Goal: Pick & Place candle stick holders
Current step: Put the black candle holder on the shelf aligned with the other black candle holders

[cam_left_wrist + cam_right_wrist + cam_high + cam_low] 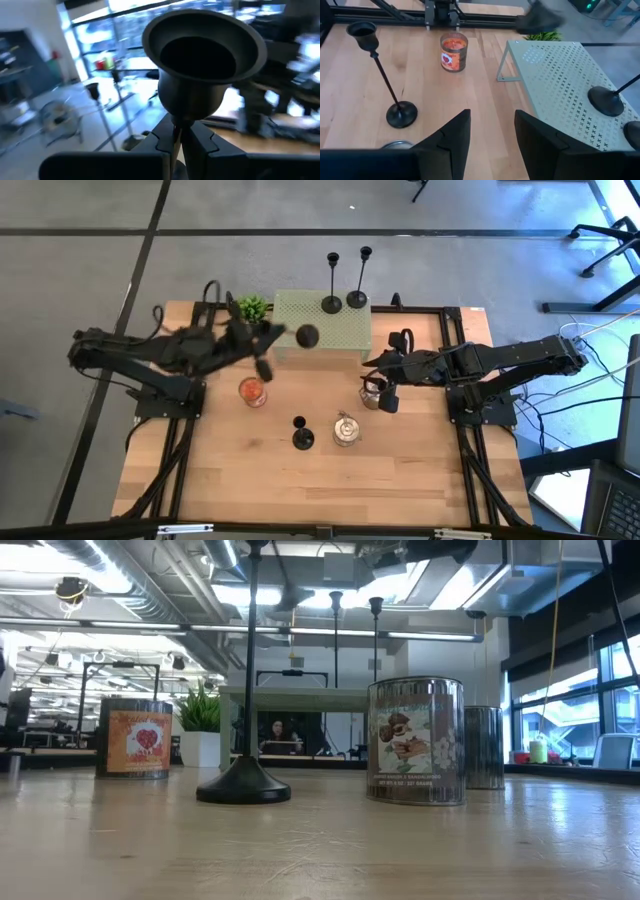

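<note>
My left gripper (266, 352) is shut on a black candlestick, whose cup (202, 55) fills the left wrist view. The candlestick's round dark end (307, 335) shows over the near part of the green perforated shelf (345, 340). Two more candlesticks (331, 304) (357, 299) stand on their disc bases on the shelf's far part. Another candlestick (302, 438) stands on the table, and it also shows in the right wrist view (400, 112). My right gripper (490, 135) is open and empty, right of the shelf's near corner, over a silver jar (373, 393). My left gripper pinches the candlestick's thin stem (176, 134) between its two fingers, just under the cup. The fingers lie across the stem. The candlestick is lifted clear of the table, and its lower part shows beyond the gripper.
A jar with orange contents (253, 391) stands on the table near my left gripper. A silver jar (346, 430) stands right of the table candlestick. A small green plant (252, 307) stands at the shelf's left end. Bare wood lies along the table's near edge.
</note>
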Controlling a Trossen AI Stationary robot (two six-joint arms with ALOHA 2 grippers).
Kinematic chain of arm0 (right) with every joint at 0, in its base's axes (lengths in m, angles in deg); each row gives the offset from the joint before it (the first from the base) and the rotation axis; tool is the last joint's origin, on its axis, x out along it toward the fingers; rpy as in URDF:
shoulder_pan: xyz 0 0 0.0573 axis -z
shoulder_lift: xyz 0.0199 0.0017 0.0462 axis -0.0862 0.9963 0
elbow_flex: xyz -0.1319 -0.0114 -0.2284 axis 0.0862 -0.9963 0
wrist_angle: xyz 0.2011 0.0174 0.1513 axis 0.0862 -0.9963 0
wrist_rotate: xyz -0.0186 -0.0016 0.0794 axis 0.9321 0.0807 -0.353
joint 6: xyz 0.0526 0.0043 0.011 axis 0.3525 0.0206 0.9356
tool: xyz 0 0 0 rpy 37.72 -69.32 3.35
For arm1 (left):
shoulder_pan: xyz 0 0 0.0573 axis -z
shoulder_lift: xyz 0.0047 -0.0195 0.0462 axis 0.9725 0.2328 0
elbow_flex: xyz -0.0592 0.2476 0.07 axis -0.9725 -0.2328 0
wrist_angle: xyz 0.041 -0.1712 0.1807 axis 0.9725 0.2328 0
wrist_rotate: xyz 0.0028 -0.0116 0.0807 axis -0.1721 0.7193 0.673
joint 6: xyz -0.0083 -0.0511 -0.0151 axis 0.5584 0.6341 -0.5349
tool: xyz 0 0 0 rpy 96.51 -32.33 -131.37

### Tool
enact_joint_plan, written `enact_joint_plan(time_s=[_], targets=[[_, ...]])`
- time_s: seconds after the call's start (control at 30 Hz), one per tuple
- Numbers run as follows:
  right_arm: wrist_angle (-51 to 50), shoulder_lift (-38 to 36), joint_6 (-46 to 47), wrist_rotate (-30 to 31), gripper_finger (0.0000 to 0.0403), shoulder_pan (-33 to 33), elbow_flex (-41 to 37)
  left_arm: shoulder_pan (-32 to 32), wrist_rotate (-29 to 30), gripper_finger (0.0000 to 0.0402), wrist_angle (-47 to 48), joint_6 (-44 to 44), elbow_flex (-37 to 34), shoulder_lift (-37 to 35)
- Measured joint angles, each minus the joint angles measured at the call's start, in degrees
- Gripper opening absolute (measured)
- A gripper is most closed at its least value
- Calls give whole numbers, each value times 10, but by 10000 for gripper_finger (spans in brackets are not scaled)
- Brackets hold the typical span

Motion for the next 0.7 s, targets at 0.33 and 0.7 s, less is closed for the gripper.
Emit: enact_joint_plan(time_s=[0.33,0.7], targets=[[-4,0,18,0,158,0,0,-200,-102,15,75,41,115,143],[-4,0,18,0,158,0,0,-358,-238,15,69,71,131,229]])
